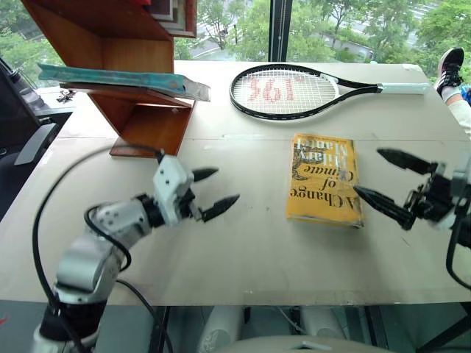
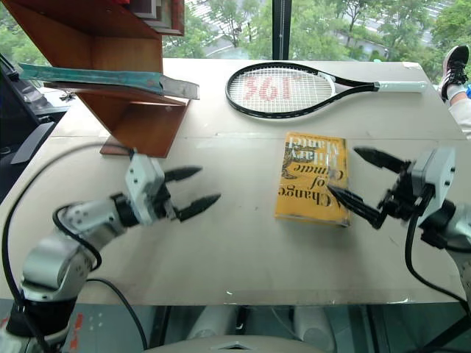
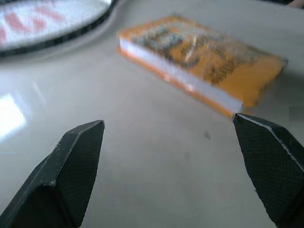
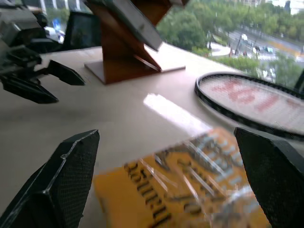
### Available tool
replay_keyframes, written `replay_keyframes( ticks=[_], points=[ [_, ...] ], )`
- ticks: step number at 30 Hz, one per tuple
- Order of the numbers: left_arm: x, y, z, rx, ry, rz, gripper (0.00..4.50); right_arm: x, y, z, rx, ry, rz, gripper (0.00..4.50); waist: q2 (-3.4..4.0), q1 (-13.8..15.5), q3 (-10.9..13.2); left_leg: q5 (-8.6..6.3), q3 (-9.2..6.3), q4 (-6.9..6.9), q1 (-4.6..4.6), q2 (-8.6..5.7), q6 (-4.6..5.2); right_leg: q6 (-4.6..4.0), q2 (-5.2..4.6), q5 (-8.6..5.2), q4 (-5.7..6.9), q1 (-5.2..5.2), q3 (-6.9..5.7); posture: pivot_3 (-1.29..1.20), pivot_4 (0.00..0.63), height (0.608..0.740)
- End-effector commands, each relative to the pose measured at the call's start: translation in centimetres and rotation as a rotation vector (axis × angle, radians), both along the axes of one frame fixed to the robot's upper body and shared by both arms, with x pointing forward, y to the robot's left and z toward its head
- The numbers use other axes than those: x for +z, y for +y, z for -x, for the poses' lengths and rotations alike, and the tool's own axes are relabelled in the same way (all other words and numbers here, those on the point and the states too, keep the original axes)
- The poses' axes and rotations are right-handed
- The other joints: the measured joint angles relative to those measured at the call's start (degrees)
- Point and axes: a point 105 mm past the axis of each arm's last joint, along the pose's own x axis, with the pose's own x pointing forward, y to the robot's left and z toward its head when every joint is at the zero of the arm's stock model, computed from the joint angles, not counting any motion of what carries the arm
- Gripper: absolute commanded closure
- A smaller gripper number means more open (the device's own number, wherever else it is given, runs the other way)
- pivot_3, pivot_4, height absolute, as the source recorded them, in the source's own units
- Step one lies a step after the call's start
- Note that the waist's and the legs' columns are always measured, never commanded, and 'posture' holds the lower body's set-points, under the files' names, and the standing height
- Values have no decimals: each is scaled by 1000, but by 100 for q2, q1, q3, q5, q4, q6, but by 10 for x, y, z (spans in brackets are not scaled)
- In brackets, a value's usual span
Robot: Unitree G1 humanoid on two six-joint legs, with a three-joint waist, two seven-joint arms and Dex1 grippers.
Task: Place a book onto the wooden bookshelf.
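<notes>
Still the book [image 1: 121,79] lies on the tabletop; both the left tool [image 1: 212,191] and right tool [image 1: 379,178] hang apart, empty, over the tabletop [image 1: 235,250]. Placing is yet to be done; next, grasp the book.

We are seeing bright daylight entering through the window [image 1: 243,29] ahead, glaring white on the counter [image 4: 166,107]. We are noting soft shadows and the yellow book [image 3: 204,57] blurring in both wrist views.
</notes>
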Motion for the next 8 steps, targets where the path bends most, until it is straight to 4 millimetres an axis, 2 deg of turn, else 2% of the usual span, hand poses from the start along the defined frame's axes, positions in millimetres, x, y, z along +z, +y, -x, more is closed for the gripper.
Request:
replay_keyframes(
  ticks=[1, 4, 8],
  points=[
    [7, 21, 11, 53, 13, 23, 60, -9, -30, 11, -105, 4, 128, 0, 0, 9, -1, 0, 0, 0, -1, 0, 0, 0, -1, 0, 1, -1, 0, 0, 150, 740],
    [-7, 40, 29, 84, 96, -9, 60, -33, -63, 27, -204, 116, 191, 0, 3, 3, -5, -1, 3, -3, 11, 1, 1, -1, -3, -1, 1, 10, 1, 0, 150, 740],
    [-7, 47, 34, 93, 120, 5, 60, -47, -76, 38, -224, 165, 234, 0, 4, 4, -4, -5, 18, -11, 47, 5, 6, -21, -7, -15, -6, 40, 12, 0, 150, 740]
  ],
)
